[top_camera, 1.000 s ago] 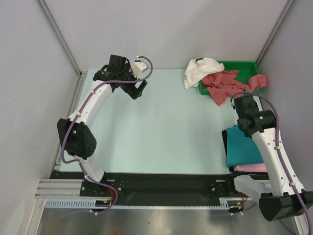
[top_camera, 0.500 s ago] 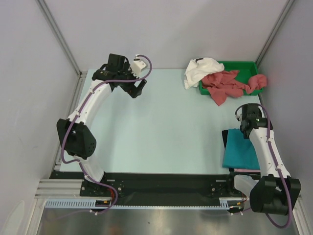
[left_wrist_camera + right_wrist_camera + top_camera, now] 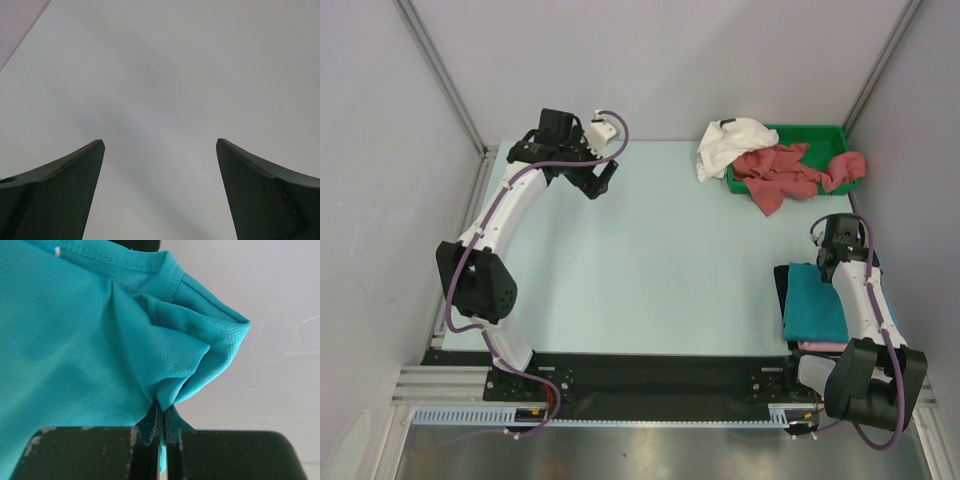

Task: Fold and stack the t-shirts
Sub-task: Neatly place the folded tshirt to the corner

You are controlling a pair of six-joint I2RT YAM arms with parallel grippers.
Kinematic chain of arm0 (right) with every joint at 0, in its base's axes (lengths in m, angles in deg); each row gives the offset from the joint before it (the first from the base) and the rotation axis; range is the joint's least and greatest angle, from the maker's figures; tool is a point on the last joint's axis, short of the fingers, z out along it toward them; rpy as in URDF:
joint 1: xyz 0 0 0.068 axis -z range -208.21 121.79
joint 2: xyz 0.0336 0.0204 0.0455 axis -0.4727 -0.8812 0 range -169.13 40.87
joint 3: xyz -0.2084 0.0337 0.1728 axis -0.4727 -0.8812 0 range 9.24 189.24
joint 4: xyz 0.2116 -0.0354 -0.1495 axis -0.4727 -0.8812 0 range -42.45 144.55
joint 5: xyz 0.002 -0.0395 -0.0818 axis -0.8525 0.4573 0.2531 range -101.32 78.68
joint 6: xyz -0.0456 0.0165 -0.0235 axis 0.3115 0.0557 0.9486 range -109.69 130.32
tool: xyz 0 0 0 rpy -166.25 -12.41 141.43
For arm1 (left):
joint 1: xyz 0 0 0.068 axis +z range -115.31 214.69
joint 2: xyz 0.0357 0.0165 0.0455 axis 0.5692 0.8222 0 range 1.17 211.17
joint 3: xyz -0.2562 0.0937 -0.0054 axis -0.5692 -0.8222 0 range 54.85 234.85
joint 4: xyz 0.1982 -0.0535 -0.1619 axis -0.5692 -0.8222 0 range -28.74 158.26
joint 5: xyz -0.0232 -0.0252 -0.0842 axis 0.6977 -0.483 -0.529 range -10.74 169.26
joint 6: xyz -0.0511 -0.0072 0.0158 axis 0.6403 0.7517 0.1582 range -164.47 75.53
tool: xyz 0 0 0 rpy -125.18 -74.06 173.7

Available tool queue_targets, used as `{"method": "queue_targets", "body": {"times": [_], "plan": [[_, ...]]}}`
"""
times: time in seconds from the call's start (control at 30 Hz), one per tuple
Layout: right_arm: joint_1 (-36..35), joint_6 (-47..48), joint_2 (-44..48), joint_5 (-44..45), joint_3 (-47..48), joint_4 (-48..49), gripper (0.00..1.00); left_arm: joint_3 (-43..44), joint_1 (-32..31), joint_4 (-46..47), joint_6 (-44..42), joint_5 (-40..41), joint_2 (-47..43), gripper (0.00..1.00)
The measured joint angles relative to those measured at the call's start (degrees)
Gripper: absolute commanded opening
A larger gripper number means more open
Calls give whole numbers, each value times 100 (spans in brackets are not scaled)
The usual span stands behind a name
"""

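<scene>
A folded teal-blue t-shirt [image 3: 813, 305] lies at the right on a light pink t-shirt [image 3: 817, 346] near the front edge. My right gripper [image 3: 842, 232] is shut on a pinched corner of the teal-blue t-shirt [image 3: 125, 340], at its far right corner. A white t-shirt [image 3: 728, 143] hangs over the left rim of the green tray [image 3: 820, 132]. Dusty-red t-shirts [image 3: 785, 172] spill from the tray. My left gripper [image 3: 599, 180] is open and empty over the bare table at the far left; its fingers [image 3: 60, 195] show only table.
The light table top [image 3: 650, 260] lies between the arms. Grey walls close the left, back and right. A black rail runs along the front edge by the arm bases.
My right arm has moved down, right and toward the front, and the teal-blue t-shirt's corner went with it. My left gripper has drifted slightly toward the back left.
</scene>
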Motion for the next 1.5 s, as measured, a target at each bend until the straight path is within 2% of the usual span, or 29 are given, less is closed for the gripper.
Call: {"method": "queue_targets", "body": {"times": [0.23, 0.3, 0.33, 0.43, 0.53, 0.7, 0.83, 0.97, 1.17, 1.27, 1.4, 1.5], "plan": [[138, 251, -254, 50, -52, 540, 3, 0, 72, -2, 0, -9, 83, 100], [153, 297, -293, 61, -96, 658, 16, 0, 96, -2, 0, -9, 92, 100], [170, 321, -319, 70, -122, 726, 33, 0, 103, -2, 0, -9, 94, 100], [267, 450, -407, 164, -170, 1010, 57, 0, 127, -4, -2, -11, 111, 100], [387, 549, -461, 350, -170, 1388, 65, 0, 146, -7, -4, -11, 118, 100], [466, 404, -450, 411, 103, 1631, 68, 0, 166, -13, -4, -11, 118, 100], [474, -190, -221, -26, 531, 1373, 68, 0, 179, -15, -7, -9, 118, 100], [570, -660, -26, -367, 562, 1340, 68, 0, 203, -39, -22, -9, 118, 100], [691, -1088, -595, -459, 345, 1661, 68, 0, 317, -177, -98, -4, 94, 100], [671, -1558, -957, -577, 595, 1637, 73, -2, 448, -275, -90, -87, 26, 100], [490, -2618, -1062, -973, 1405, 1578, 94, -125, 850, -308, 105, -411, -264, 100], [197, -3311, -750, -1392, 1663, 1718, 100, -428, 1268, -199, 455, -590, -662, 100]]}}
